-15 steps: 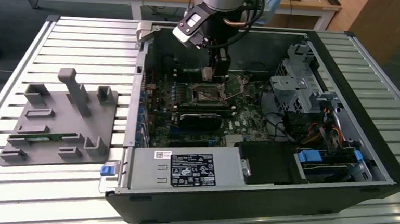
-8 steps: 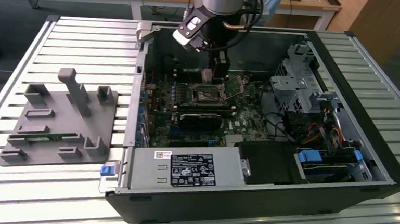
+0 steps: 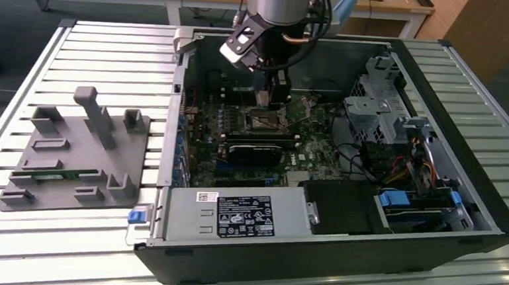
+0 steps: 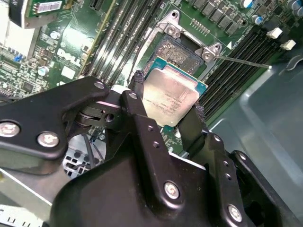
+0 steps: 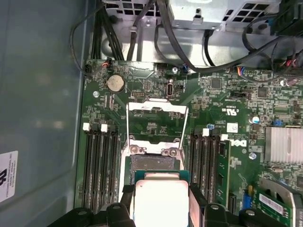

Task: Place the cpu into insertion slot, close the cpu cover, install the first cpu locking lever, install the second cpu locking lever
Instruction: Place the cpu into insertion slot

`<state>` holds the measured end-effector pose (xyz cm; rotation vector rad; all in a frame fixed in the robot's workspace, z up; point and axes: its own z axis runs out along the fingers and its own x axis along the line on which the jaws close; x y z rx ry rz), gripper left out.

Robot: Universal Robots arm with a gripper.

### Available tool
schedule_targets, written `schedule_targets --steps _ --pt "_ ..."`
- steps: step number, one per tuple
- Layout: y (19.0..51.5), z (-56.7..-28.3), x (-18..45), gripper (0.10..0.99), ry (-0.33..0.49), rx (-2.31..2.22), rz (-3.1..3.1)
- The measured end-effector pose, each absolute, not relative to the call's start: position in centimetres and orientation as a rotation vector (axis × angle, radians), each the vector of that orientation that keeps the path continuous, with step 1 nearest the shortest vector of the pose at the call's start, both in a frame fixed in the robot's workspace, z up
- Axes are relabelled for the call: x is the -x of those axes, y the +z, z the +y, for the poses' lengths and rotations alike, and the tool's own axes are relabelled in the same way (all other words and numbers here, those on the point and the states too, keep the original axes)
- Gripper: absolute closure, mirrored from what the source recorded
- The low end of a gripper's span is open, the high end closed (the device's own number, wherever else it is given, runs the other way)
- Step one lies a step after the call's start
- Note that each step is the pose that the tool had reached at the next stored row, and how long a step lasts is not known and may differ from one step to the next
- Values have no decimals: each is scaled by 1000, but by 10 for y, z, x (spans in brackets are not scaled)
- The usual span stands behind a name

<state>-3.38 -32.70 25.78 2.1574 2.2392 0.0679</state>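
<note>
A: How is the gripper [image 4: 166,106] seen to stand?

B: It is closed on the cpu [image 4: 174,90]. The chip is pinched at two opposite edges by the black fingers [image 4: 139,109], and its pale metal face is turned toward the cameras in both wrist views.

A: Where is the cpu held?

B: It is held just over the insertion slot [image 4: 176,48]. Part of the slot's dark centre is left uncovered. Whether the slot is touched cannot be told.

A: And the cpu cover [image 5: 156,108]?

B: It is seen swung open in the first wrist view, standing up beyond the slot. A thin metal lever [image 4: 244,61] is seen sticking out from a corner of the slot.

A: What is found around that?

B: Memory slots [image 5: 100,165] are set on either side of the slot on the green motherboard [image 5: 213,94]. In the exterior view the computer case [image 3: 319,252] is laid open on a slatted table [image 3: 53,249]. A grey fixture [image 3: 73,151] is placed beside the case, toward the exterior view's left.
</note>
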Motion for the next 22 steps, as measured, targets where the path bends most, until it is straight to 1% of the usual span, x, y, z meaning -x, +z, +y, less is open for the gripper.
schedule_targets --steps 22 --pt "229 -325 33 545 67 -2157 2239"
